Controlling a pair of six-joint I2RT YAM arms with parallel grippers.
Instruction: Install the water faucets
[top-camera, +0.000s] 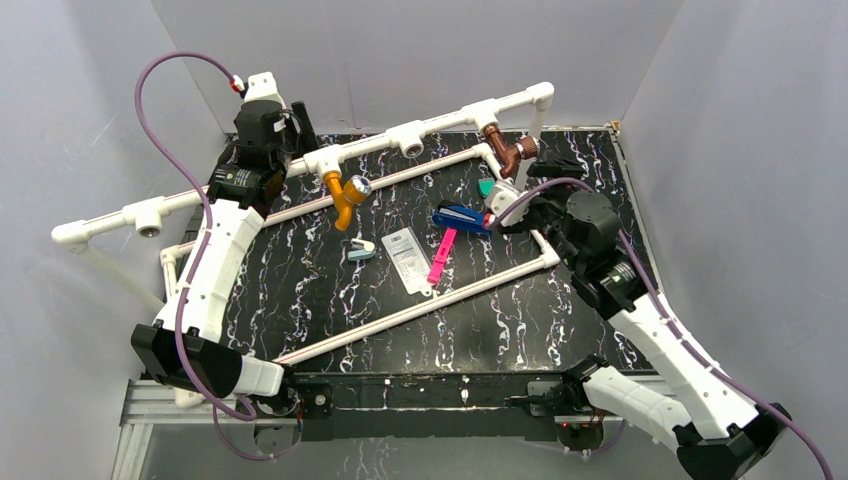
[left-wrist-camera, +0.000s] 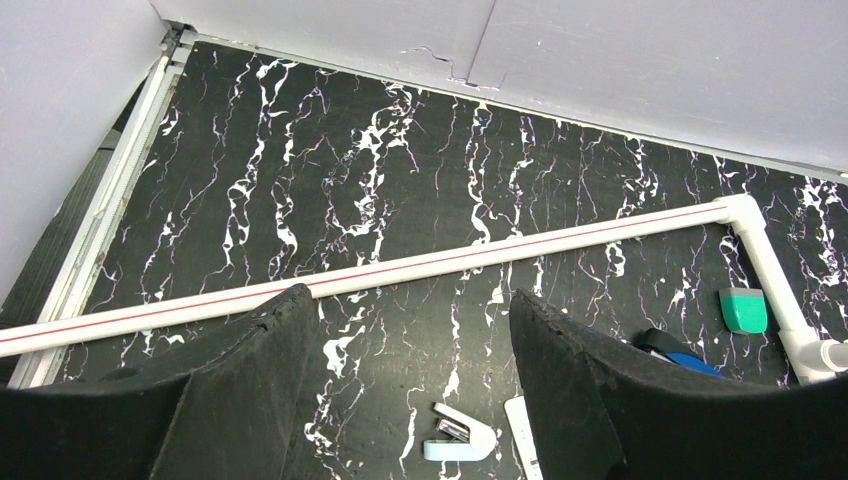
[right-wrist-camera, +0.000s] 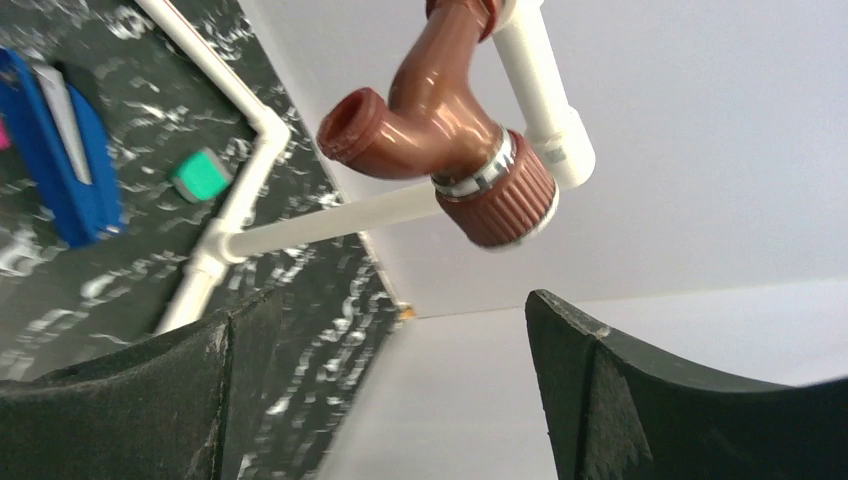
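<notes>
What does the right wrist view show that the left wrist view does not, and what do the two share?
Only the right wrist view shows the dark brown faucet, close up. Only the left wrist view shows the small pale blue stapler. Both show the teal block, the blue stapler and the white frame's corner elbow on the black marbled table.
</notes>
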